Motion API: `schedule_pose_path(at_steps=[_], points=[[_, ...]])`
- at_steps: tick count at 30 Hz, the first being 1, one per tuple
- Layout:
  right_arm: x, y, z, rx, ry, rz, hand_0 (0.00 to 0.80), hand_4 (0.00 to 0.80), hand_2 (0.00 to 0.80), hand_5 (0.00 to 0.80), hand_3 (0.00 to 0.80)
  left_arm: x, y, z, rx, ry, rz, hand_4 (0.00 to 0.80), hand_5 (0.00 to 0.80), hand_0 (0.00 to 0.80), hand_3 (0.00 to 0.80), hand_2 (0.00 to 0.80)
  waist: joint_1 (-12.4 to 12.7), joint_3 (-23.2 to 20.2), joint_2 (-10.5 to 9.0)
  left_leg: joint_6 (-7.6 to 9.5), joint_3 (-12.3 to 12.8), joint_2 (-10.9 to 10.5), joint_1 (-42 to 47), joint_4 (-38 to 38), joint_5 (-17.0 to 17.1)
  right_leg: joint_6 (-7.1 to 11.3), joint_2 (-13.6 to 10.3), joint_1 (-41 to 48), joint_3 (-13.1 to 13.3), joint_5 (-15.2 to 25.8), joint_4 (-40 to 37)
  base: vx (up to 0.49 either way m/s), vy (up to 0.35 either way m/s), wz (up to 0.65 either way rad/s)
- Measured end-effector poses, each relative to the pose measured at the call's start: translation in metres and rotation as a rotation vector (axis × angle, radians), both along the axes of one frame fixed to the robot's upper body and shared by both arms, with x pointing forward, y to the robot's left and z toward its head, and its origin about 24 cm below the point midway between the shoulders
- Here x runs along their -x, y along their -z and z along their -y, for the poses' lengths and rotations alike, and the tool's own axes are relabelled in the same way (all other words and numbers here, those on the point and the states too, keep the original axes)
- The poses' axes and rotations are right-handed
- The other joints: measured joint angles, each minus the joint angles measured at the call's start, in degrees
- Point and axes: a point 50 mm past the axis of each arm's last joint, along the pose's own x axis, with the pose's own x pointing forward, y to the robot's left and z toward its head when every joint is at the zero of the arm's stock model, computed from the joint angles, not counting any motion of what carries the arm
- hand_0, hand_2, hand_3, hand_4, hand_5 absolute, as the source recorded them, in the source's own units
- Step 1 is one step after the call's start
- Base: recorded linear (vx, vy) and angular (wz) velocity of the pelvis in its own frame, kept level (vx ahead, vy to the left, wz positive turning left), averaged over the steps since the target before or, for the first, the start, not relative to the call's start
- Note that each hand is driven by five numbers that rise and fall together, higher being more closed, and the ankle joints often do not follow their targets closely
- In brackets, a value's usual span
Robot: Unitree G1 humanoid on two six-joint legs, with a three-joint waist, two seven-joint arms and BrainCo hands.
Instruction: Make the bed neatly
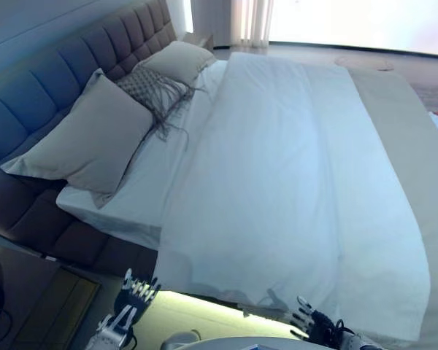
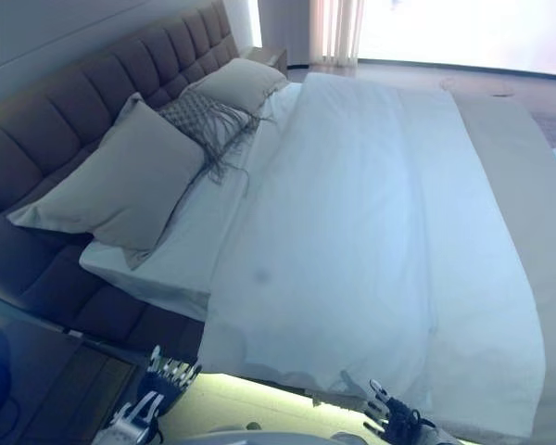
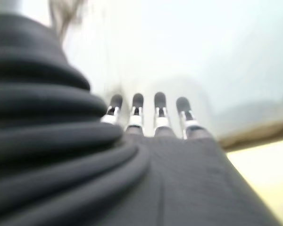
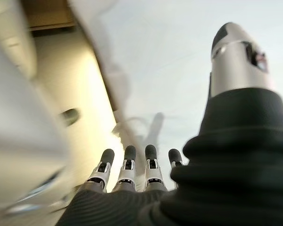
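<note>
Bedding in question was a soft, light white fabric duvet (image 1: pixel 292 182), limp and best pinched at its near hem just beyond the released, empty left hand (image 1: pixel 131 295) and right hand (image 1: pixel 315 324).

Head stereo pair above the duvet (image 1: pixel 292 182); close wrist views alongside.

white duvet (image 1: pixel 292 182) | spread flat over bed (image 1: pixel 394 146) | lightly creased | near edge overhangs bed's side
</note>
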Motion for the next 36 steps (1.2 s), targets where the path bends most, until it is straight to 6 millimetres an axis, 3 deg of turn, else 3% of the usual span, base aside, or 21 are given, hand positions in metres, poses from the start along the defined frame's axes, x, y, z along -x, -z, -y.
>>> schedule_pose_path(at_steps=[10,13,19,23,27,36], points=[[-0.053,-0.028,0.005,0.075,-0.058,0.363,0.000,0.000,0.000,0.000,0.000,-0.032,-0.022,0.008,-0.037,0.132,0.187,0.000,0.000,0.000,0.000,0.000,-0.22,1.80,-1.53,-0.09,1.41,0.31,1.87,-4.45,1.65,0.00,1.17,2.13,1.33,4.17,-7.39,0.055,-0.032,-0.11],[-0.084,-0.045,0.014,0.125,-0.080,0.443,0.000,0.000,0.000,0.000,0.000,-0.059,-0.036,0.007,-0.071,0.202,0.249,0.000,0.000,0.000,0.000,0.000,-0.12,3.98,-1.39,-0.10,2.55,0.66,-0.93,-2.76,1.65,-0.10,1.09,-1.26,2.09,4.23,-5.57,-0.155,-0.047,-0.13],[-0.181,-0.114,0.018,0.299,-0.121,0.662,0.000,0.000,0.000,0.000,0.000,-0.138,-0.091,0.016,-0.168,0.338,0.462,0.000,0.000,0.000,0.000,0.000,-0.38,12.32,-0.33,0.23,2.70,1.64,-11.33,4.19,1.56,-1.15,1.21,-11.32,2.80,5.26,0.06,-0.251,-0.006,-0.10],[-0.229,-0.170,0.019,0.418,-0.146,0.789,0.000,0.000,0.000,0.000,0.000,-0.177,-0.130,0.029,-0.217,0.413,0.593,0.000,0.000,0.000,0.000,0.000,-1.60,17.29,0.94,1.26,2.70,1.86,-19.24,10.38,0.75,-1.52,0.16,-19.81,2.96,4.46,7.12,-0.173,0.058,-0.03],[-0.257,-0.221,0.028,0.538,-0.161,0.881,0.000,0.000,0.000,0.000,0.000,-0.200,-0.159,0.036,-0.245,0.434,0.688,0.000,0.000,0.000,0.000,0.000,-1.72,20.83,1.46,2.42,2.67,1.34,-28.38,19.20,-1.61,-1.59,-2.21,-30.34,3.88,1.65,18.11,-0.079,0.062,-0.05],[-0.285,-0.284,0.023,0.649,-0.193,0.993,0.000,0.000,0.000,0.000,0.000,-0.227,-0.204,0.048,-0.307,0.496,0.805,0.000,0.000,0.000,0.000,0.000,-2.14,22.08,2.10,4.22,2.65,2.03,-43.68,37.84,-7.31,-1.71,-4.63,-46.44,7.69,-2.36,35.08,-0.098,0.069,-0.07]])
